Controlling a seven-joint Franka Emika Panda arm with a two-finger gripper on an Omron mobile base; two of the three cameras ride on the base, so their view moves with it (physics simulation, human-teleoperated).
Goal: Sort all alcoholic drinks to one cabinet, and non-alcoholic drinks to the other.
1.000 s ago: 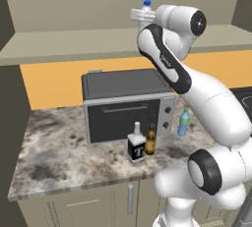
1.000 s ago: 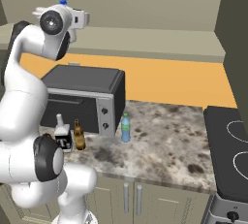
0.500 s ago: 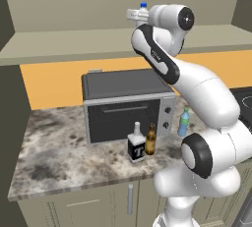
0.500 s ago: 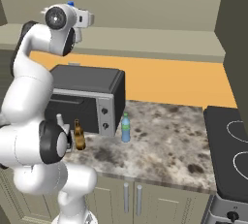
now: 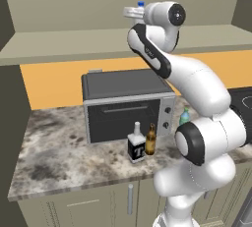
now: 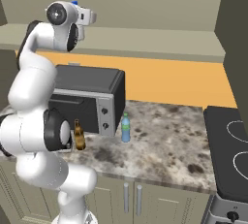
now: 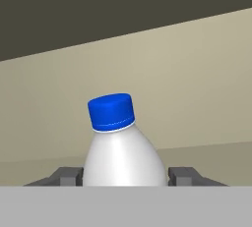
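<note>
My gripper [image 7: 125,178] is shut on the whitish blue-capped bottle [image 7: 123,147], a non-alcoholic drink held upright between the fingers [image 7: 66,176]. The gripper [image 5: 132,12] is raised high, level with the open upper cabinet shelf [image 5: 59,42], with the bottle's blue cap [image 5: 141,4] just showing above the hand. From the right the gripper [image 6: 88,16] sits in front of the same shelf. On the counter stand the alcoholic drinks: the square "T" bottle [image 5: 136,145] and the brown beer bottle [image 5: 150,140]. The blue green-topped bottle [image 6: 125,127] stands beside the microwave.
A dark microwave [image 5: 125,105] sits on the speckled counter [image 5: 54,152] under the shelf. A black stove top [image 6: 227,145] lies at the right. Dark cabinet sides frame the shelf at left [image 5: 7,5] and right [image 6: 235,34].
The arm has swung a little to the left with the whitish bottle in the gripper, and its lower joints have turned. The bottles on the counter have not moved.
</note>
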